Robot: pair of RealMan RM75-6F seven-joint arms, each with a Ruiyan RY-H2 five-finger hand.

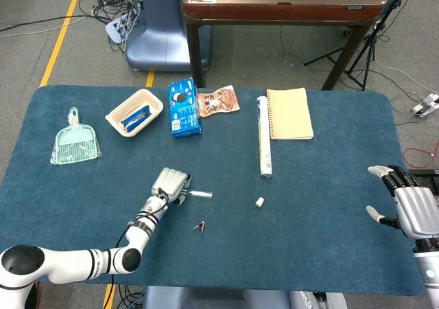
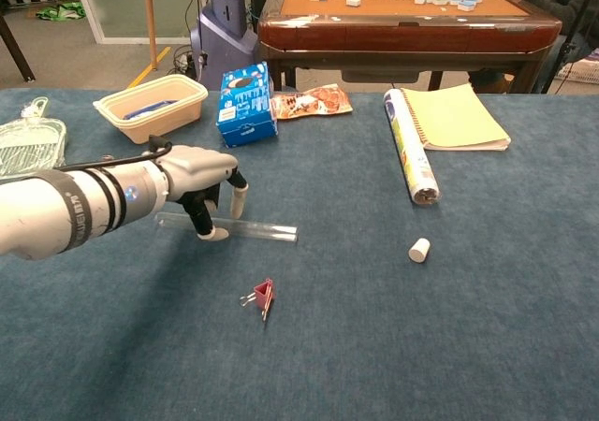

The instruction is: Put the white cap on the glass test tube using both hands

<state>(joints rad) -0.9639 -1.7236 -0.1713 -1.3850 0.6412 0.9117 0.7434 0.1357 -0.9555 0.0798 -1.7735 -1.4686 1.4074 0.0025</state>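
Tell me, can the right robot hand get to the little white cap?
Probably yes. The right robot hand is open near the table's right edge, and only bare blue cloth lies between it and the white cap. Nothing blocks the way, though it is a long reach.

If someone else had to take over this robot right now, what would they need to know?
Left hand: down over the tube, which lies flat on the table; fingers straddle it, and a firm grip cannot be confirmed.
Right hand: open, holding nothing, at the table's right edge.
Cap: lies on the cloth by itself, right of the tube, below the rolled paper.
Done: nothing yet; the tube is not lifted and the cap is untouched.
Left: grasp and raise the tube, pick up the cap with the right hand, fit it on the tube.
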